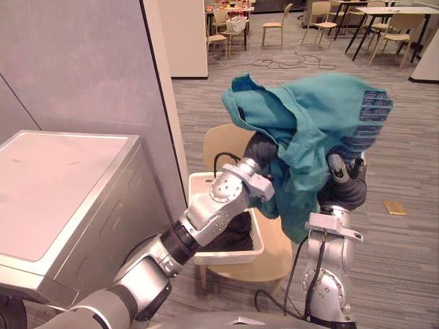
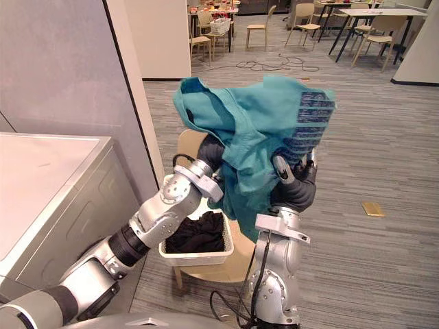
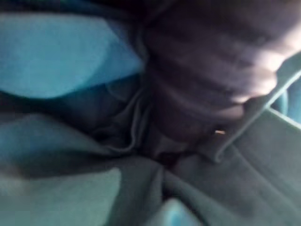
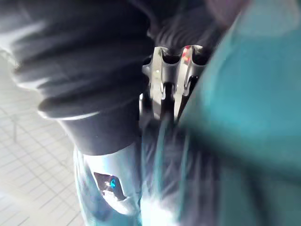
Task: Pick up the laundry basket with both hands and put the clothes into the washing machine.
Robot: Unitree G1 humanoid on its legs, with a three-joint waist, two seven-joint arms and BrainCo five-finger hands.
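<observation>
A teal garment (image 1: 302, 123) is lifted high and drapes over both my hands. My left hand (image 1: 260, 148) reaches up into it from below, and the cloth hides what lies past its dark cover, also in the left wrist view (image 3: 207, 80). My right hand (image 1: 343, 186) stands upright under the garment's right side, its thumb and fingers (image 4: 171, 87) spread wide. Below them, a white laundry basket (image 1: 226, 258) with dark clothes (image 1: 236, 233) inside rests on a beige chair (image 1: 271, 264). The washing machine (image 1: 62, 185) stands at the left, seen from above.
A grey partition panel (image 1: 82, 68) rises behind the washing machine. A small yellow object (image 1: 394, 207) lies on the carpet at the right. Tables and chairs (image 1: 384, 27) stand far back in the room, with cables on the floor (image 1: 291, 63).
</observation>
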